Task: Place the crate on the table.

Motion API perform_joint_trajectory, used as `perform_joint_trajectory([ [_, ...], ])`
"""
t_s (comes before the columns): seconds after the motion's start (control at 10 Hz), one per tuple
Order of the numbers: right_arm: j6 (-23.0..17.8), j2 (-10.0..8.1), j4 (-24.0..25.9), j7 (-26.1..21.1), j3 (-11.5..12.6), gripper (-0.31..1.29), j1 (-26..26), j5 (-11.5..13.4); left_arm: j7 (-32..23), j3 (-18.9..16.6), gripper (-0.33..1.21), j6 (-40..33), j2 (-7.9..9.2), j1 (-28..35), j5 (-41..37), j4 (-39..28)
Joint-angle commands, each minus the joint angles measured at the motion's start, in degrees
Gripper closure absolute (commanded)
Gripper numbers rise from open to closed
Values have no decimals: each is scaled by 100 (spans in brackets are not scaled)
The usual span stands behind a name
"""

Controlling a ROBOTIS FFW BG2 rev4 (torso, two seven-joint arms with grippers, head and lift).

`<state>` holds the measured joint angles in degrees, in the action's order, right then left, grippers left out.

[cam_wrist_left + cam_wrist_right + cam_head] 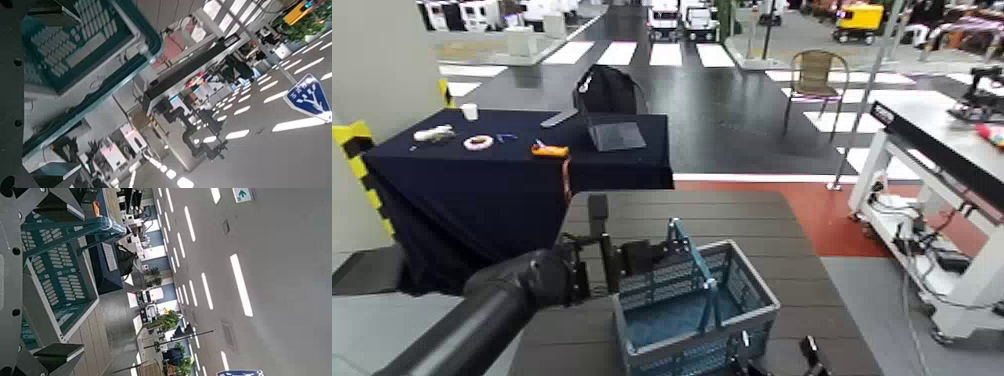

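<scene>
The blue-grey mesh crate (692,300) with thin teal hoop handles stands upright on the near end of the dark brown slatted table (732,215). My left gripper (607,255) is at the crate's left wall, and its wrist view shows the crate's rim and mesh (70,39) close up between spread fingers. My right gripper (777,355) is low at the crate's near right corner. Its wrist view shows the crate (59,274) between two fingers held wide apart. Neither gripper clamps the crate.
A navy-draped table (482,190) with small items stands beyond the brown table on the left. A white-framed workbench (932,150) stands at the right. A chair (817,80) is on the floor behind. A yellow-black striped pillar (357,150) is at the far left.
</scene>
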<state>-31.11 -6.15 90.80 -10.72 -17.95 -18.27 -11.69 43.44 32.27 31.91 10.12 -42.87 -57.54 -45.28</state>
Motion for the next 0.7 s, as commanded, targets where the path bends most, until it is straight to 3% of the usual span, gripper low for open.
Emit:
perform_joint_trajectory([
  [0.1,9,-9,7,0,11,13,-1,0,-696,-537,4,8,280,473,490,-895],
  [0.5,18,-17,16,0,46,13,-19,0,-1962,-1530,5,17,535,1501,1237,-2890],
  [0.7,18,-17,34,0,81,13,-36,0,-2577,-1908,5,-369,570,2187,1544,-3804],
])
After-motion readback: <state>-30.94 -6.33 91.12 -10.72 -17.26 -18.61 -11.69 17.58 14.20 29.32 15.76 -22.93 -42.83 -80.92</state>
